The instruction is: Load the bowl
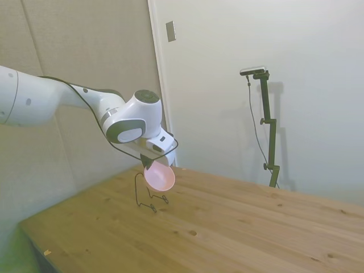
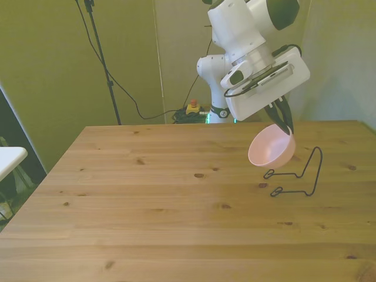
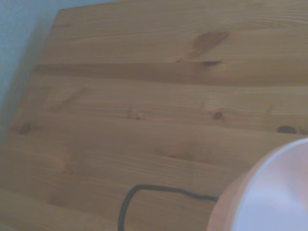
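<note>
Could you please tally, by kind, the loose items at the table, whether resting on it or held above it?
Pink bowl, held tilted above the table in the gripper: 1
Black wire rack, standing on the table: 1
Total: 2

bowl (image 2: 271,150) held above table (image 2: 147,194), wire stand (image 2: 296,175) just beside it

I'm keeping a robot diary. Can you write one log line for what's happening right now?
gripper: shut on bowl | bowl: pink, tilted, held above table | wire rack: on table, empty, beside bowl | step: bowl not yet on rack
</note>
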`<state>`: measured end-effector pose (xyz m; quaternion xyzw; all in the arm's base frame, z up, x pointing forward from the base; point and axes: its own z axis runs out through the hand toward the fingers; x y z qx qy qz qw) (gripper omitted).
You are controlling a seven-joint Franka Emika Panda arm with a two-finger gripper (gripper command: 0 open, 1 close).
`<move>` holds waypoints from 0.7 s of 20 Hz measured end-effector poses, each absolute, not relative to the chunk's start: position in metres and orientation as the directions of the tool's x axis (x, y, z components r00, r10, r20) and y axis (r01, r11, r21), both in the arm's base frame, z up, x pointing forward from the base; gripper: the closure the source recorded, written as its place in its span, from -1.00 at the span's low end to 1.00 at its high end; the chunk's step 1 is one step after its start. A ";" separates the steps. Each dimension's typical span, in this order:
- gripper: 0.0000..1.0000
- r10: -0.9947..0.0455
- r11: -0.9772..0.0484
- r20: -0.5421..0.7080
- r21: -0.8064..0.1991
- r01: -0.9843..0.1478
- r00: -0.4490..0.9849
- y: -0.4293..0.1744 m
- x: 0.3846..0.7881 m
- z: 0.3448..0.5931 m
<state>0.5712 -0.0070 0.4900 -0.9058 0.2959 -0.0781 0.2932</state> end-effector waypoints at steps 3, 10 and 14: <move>1.00 -0.570 -0.634 -0.041 -0.613 -0.471 0.820 -0.005 0.569 0.482; 1.00 -0.537 -0.563 -0.066 -0.714 -0.416 0.841 0.002 0.565 0.459; 1.00 -0.526 -0.526 -0.070 -0.757 -0.389 0.848 0.000 0.561 0.447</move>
